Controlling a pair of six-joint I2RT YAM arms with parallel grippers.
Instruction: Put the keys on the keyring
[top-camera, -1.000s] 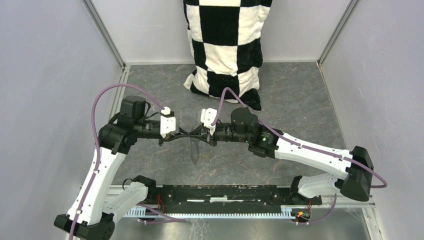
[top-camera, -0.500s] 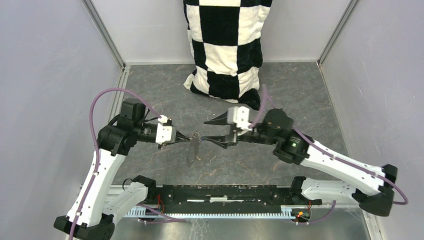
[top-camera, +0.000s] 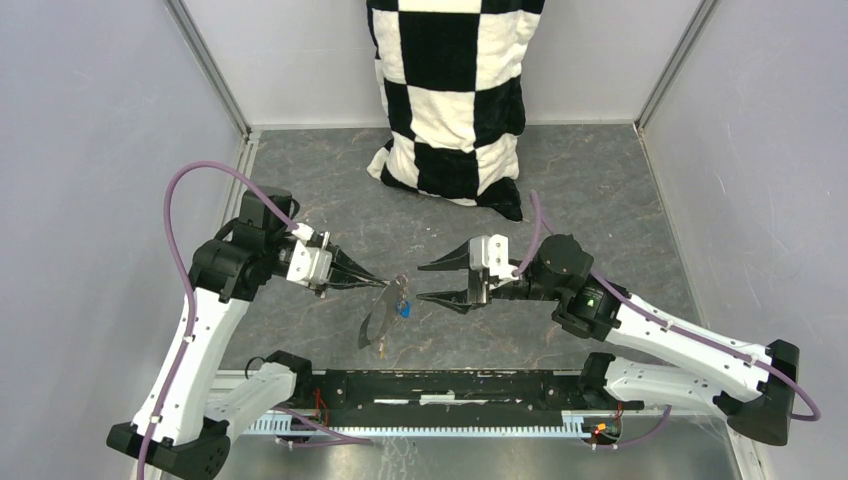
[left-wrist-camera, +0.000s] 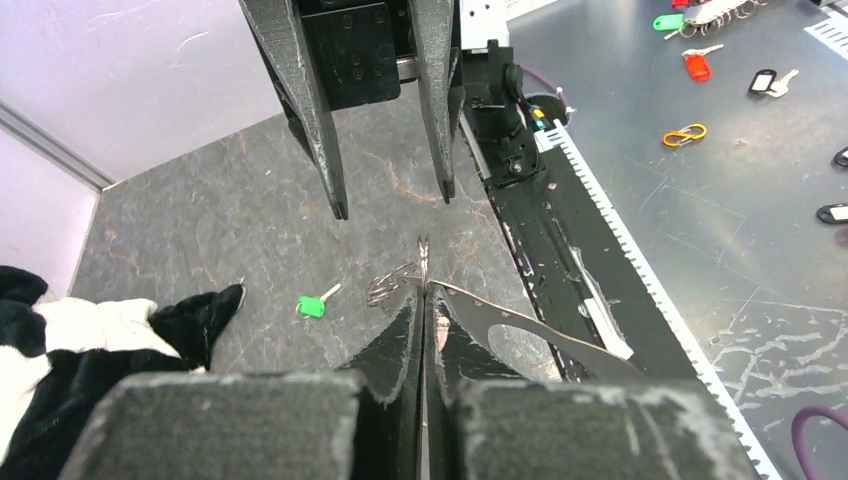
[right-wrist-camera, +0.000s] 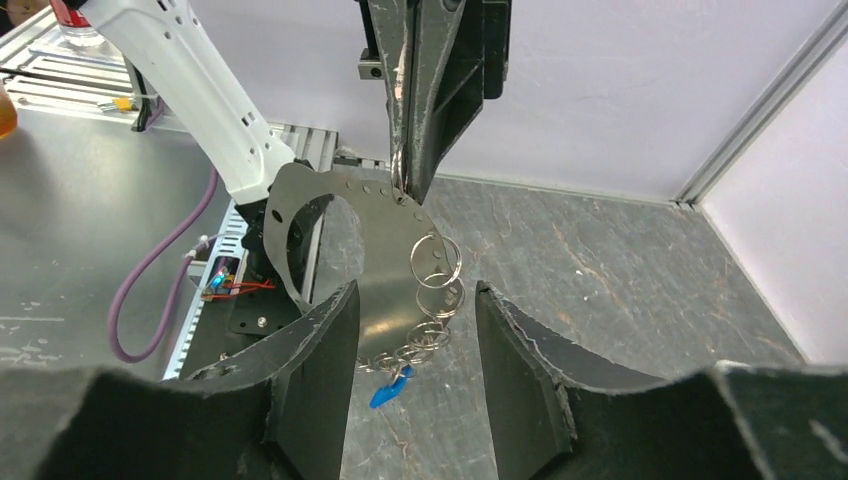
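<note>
My left gripper (top-camera: 383, 283) is shut on the top edge of the keyring (top-camera: 376, 320), a dark flat strap loop that hangs below it. From the strap dangles a chain of thin silver rings (right-wrist-camera: 437, 262), and a blue key (right-wrist-camera: 390, 388) hangs at its lower end. In the left wrist view the shut left gripper (left-wrist-camera: 424, 295) pinches the strap (left-wrist-camera: 520, 328). A green key (left-wrist-camera: 312, 306) lies on the floor near the cloth. My right gripper (top-camera: 428, 282) stands open just right of the rings, facing them and holding nothing. Its fingers (right-wrist-camera: 325, 350) flank the ring chain without touching it.
A black-and-white checkered cloth (top-camera: 450, 100) hangs down the back wall onto the floor. Grey walls close in left and right. A black rail (top-camera: 450, 385) runs along the near edge. Beyond it, on the metal bench, lie several loose key tags (left-wrist-camera: 690, 65).
The right gripper has opened, let go of the keyring and pulled back to the right. The left gripper has shifted slightly up with the keyring, which now hangs from it alone.
</note>
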